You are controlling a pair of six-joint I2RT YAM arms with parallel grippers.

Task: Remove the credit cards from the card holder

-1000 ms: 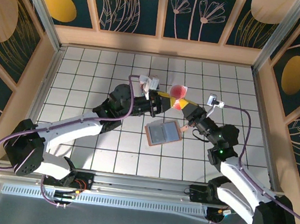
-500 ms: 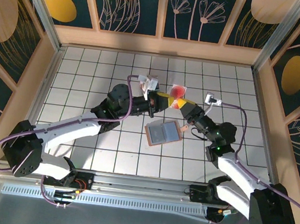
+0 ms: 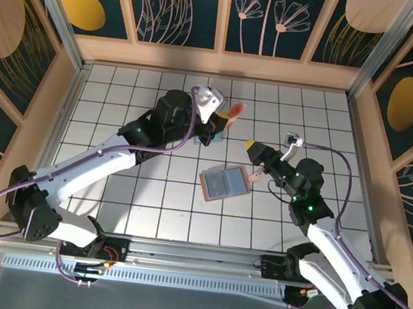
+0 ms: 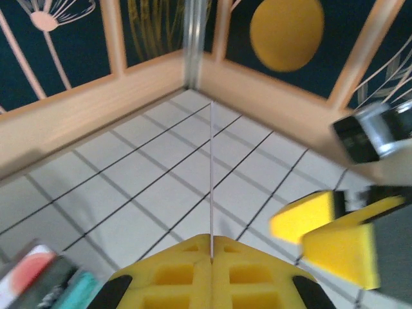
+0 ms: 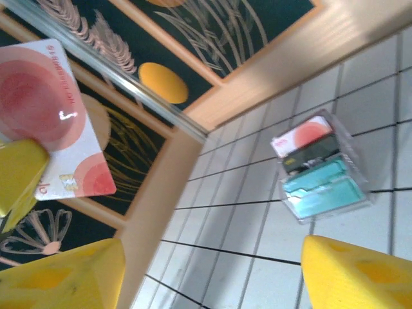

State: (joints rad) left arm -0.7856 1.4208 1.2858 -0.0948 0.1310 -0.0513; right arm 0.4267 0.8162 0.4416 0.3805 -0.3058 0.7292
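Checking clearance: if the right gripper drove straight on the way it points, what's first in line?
For the right gripper, probably the pink card in the left gripper. The left gripper with the pink card sits up and left; depth is unclear.

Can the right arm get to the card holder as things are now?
Likely yes. The right gripper is open and empty; the card holder lies open on the table close beside it, nothing between. The left gripper, holding a card, is farther back, out of the way.
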